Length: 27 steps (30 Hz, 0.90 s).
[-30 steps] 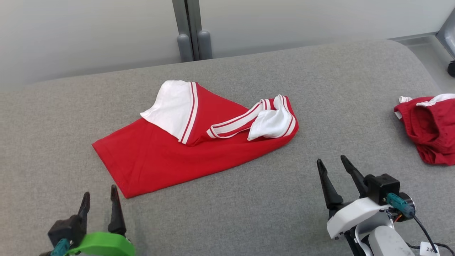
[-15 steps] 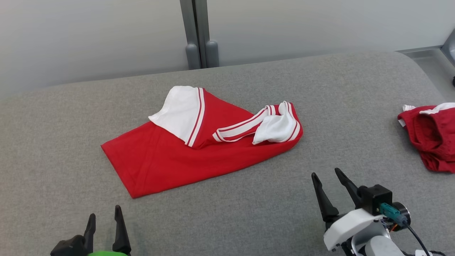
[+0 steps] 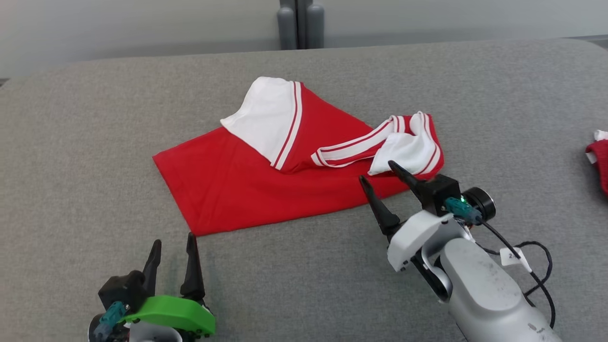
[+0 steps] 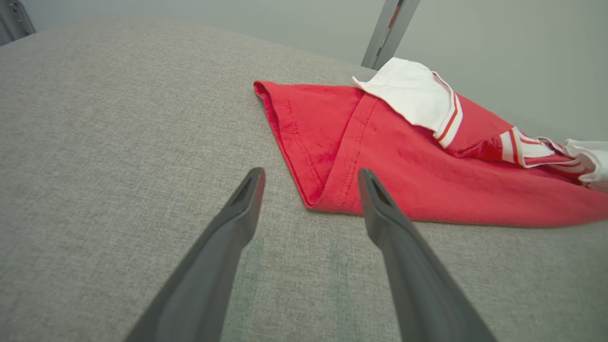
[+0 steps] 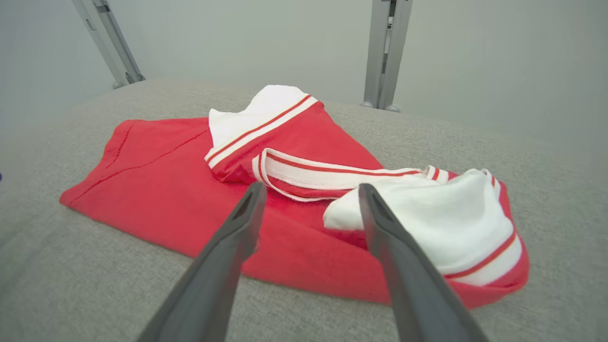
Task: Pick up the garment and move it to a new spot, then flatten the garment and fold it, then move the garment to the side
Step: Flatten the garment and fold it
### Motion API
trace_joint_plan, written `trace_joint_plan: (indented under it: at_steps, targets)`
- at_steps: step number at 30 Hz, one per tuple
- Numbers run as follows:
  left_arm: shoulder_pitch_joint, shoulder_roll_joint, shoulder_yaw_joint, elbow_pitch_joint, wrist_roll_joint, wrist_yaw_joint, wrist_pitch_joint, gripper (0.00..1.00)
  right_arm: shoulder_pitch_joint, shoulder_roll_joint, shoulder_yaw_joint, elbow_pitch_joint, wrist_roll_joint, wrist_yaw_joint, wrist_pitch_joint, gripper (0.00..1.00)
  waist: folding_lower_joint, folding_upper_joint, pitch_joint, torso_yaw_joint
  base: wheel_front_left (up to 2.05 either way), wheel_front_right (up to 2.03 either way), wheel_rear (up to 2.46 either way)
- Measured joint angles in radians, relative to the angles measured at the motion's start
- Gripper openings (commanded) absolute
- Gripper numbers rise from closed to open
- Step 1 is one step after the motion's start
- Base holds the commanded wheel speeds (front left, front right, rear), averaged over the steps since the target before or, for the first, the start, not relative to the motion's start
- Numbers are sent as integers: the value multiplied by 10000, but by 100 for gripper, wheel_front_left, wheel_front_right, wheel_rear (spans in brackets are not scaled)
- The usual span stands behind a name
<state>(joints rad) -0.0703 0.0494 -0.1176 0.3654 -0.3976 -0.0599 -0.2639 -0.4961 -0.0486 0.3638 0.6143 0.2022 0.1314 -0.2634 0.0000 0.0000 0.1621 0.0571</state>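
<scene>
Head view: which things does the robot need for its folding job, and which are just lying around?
For the job:
red and white garment, rumpled on the grey cushion
left gripper, open
right gripper, open

Just lying about:
second red garment, at the right edge
grey posts, at the back

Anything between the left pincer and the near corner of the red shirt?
Nothing. Only bare grey cushion lies between the open left pincer and the red shirt, clearest in the left wrist view.
</scene>
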Motion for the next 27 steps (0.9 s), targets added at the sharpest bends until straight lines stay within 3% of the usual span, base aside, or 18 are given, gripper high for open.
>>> trace_joint_plan:
  at_steps: [15,16,18,19,20,21,27]
  targets:
    - [-457,2,-796,-36,-314,163,0,100,-2018,0,1074,2144,1166,0,0,100,0,0,1084,1375,0,0,0]
    - [-476,2,-817,-67,-322,163,0,100,-2078,-2,1076,2196,1168,0,0,94,0,0,1133,1430,0,0,0]
    - [-540,4,-865,-148,-343,192,-2,100,-2178,2,1043,2228,1181,0,0,51,0,0,1248,1545,0,0,0]
    - [-557,4,-882,-171,-345,205,0,100,-2197,0,1035,2234,1179,0,0,44,0,0,1288,1584,0,0,0]
    - [-562,4,-899,-199,-351,209,0,100,-2204,0,1026,2236,1166,0,0,12,0,0,1335,1627,0,0,0]
    - [-563,4,-917,-215,-372,244,0,100,-2206,0,1024,2249,1124,0,0,0,0,0,1379,1664,0,0,0]
    - [-598,4,-970,-222,-393,265,0,100,-2399,-2,558,1666,941,0,2,0,0,0,1542,1766,0,0,0]
